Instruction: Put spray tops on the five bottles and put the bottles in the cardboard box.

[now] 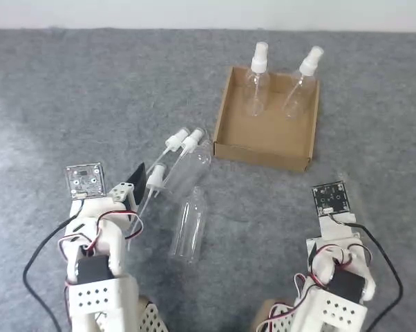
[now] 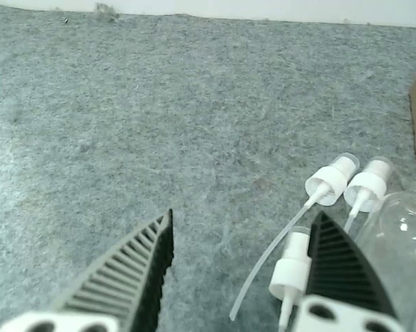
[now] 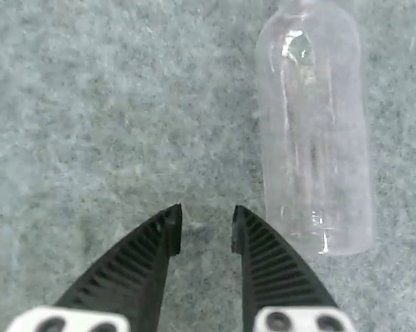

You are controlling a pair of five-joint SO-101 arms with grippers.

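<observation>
Three clear bottles lie uncapped on the grey felt, two of them one point(image 1: 191, 164) above the other point(image 1: 188, 225). Three loose white spray tops lie beside them point(image 1: 177, 138) point(image 1: 193, 141) point(image 1: 156, 177). My left gripper point(image 1: 137, 188) stands open by the nearest spray top point(image 2: 291, 266), which lies just outside one finger point(image 2: 339, 270); nothing is between the fingers, and the other two tops point(image 2: 332, 180) point(image 2: 370, 183) are farther off. My right gripper point(image 3: 206, 218) is narrowly open over bare felt, with a clear bottle point(image 3: 312, 138) lying just beyond one fingertip. The cardboard box point(image 1: 222, 117) holds two capped bottles point(image 1: 255, 83) point(image 1: 299, 86).
The right arm point(image 1: 331, 200) stands at the lower right, below the box. Grey felt covers the whole table, with open room at the left and far side. A white wall edge runs along the back.
</observation>
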